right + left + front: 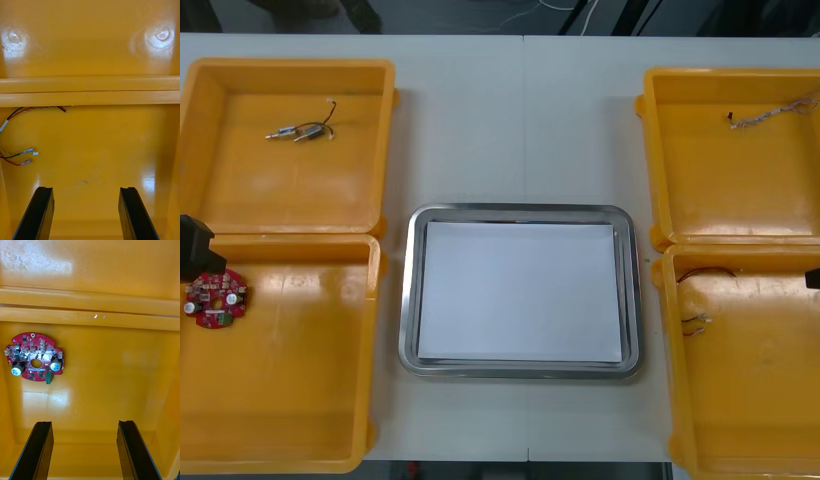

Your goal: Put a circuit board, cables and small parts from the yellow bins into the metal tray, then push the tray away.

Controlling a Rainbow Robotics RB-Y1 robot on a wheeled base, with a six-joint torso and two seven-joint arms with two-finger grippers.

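The tray (408, 300) is lying empty; board (34, 362), cables (18, 155) and parts (298, 131) are sitting in the bins (290, 68). Left tool (84, 425) and right tool (85, 189) are hovering wide open, holding nothing.

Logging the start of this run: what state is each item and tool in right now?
metal tray: white inside, holds nothing.
circuit board: flat in near left bin, ungripped.
small metal parts: loose in far left bin.
twisted cable: loose in far right bin.
red and yellow cable: loose in near right bin.
left tool: open, over near left bin.
right tool: open, over near right bin.
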